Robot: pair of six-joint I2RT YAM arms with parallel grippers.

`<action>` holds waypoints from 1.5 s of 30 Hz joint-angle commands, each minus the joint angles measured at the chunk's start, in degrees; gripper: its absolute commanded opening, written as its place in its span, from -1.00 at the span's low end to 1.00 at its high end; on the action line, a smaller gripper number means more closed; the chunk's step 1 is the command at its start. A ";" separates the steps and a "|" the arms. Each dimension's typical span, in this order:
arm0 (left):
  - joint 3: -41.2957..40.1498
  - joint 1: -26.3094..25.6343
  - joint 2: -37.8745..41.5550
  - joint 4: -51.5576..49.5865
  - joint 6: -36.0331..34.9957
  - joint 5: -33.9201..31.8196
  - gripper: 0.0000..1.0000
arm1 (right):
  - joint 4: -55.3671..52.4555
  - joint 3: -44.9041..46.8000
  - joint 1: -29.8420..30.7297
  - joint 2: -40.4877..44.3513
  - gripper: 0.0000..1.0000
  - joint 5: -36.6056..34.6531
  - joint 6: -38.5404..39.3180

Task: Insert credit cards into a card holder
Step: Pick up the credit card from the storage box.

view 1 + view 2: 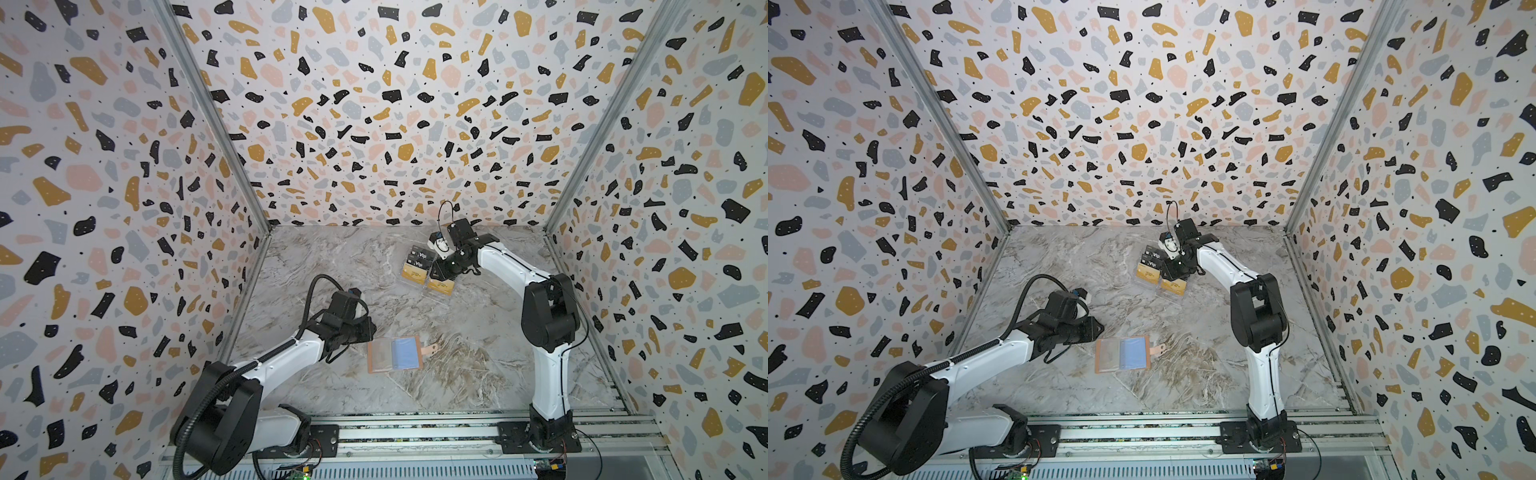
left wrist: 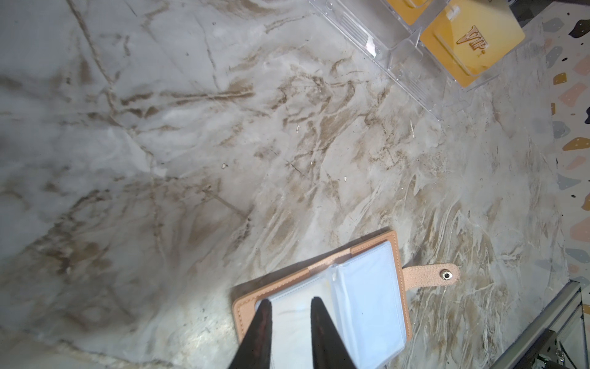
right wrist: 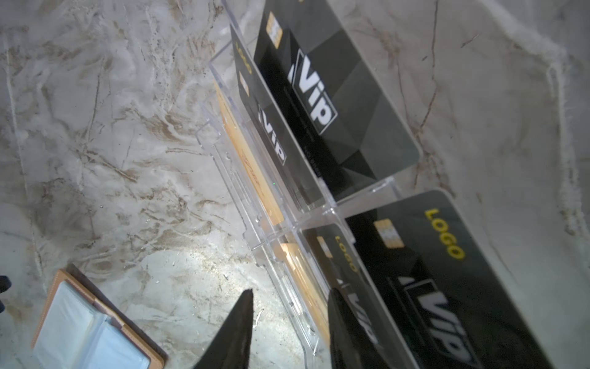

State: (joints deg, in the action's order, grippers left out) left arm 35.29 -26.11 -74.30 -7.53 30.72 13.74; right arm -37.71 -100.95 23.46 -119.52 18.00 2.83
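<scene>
Spread right claw (image 3: 292, 290) straddles the clear stand (image 3: 233, 179); credit cards (image 3: 303, 281) between its fingers (image 3: 236, 329) show edge-on through plastic, black cards (image 3: 344, 105) just behind. Narrowly parted left claw (image 2: 290, 301) hangs over the open card holder (image 2: 370, 287).

White "Vip" and yellow "LOGO" are printed on the glossy black plastic cards (image 3: 351, 127), just right of centre in both top views; raised "VIP" marks a gold-mustard plastic card (image 2: 472, 41).

Lighting was bright and diffuse in both top views, corners stretched. Both wrist views showed a glare patch on the brown-veined grey marble tabletop (image 2: 198, 332); the nearest glossy black plastic card (image 3: 463, 303) was blurred.
</scene>
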 commanded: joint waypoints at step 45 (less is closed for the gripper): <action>-1.30 -0.26 1.89 0.33 0.50 -0.73 -0.45 | -4.43 -1.01 2.73 -0.18 -0.52 -10.55 5.75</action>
State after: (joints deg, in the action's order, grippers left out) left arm 34.48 -26.11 -73.63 -7.68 31.03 12.99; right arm -40.34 -102.32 25.76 -121.86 9.10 7.01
